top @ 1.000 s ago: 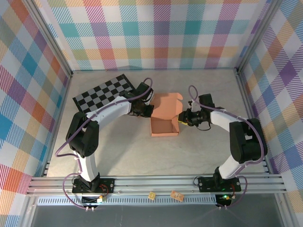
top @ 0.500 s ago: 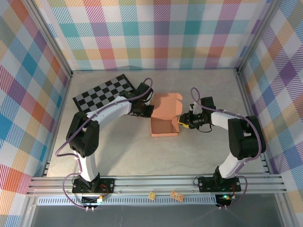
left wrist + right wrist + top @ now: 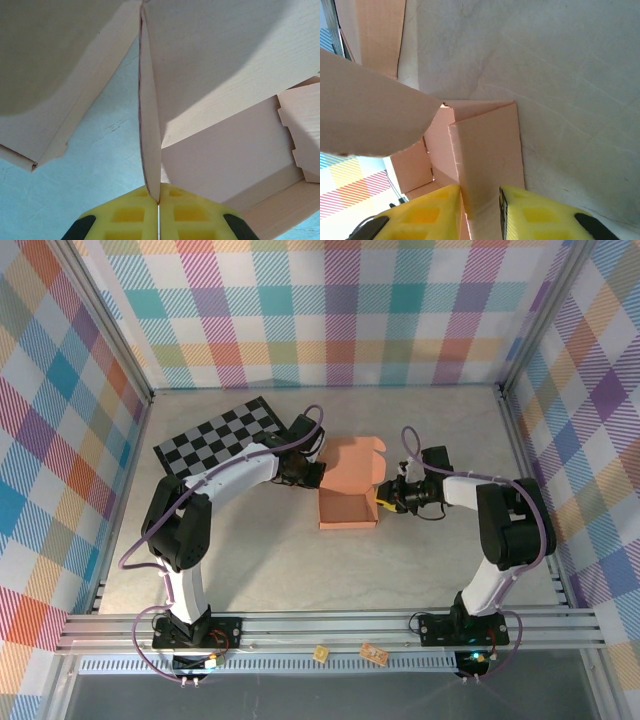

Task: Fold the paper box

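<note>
Change: right pincer (image 3: 382, 502) has crept in along the right wall of the paper box (image 3: 348, 510); box and left arm unmoved.
Paper box: mid-table (image 3: 300, 570), open tray, lid flap (image 3: 355, 460) tilted up at the far side.
Left pincer (image 3: 159, 200): pressed together on a thin upright panel edge at the box's far-left corner.
Right pincer, wrist view (image 3: 480, 200): narrow, one finger either side of the right wall, cardboard filling the gap.
Checkerboard mat (image 3: 220, 435): far left, apart from the box.

Left arm (image 3: 235, 475) and right arm (image 3: 465, 485) flank the paper box (image 3: 347, 510); table (image 3: 330, 570) nearward lies bare.
</note>
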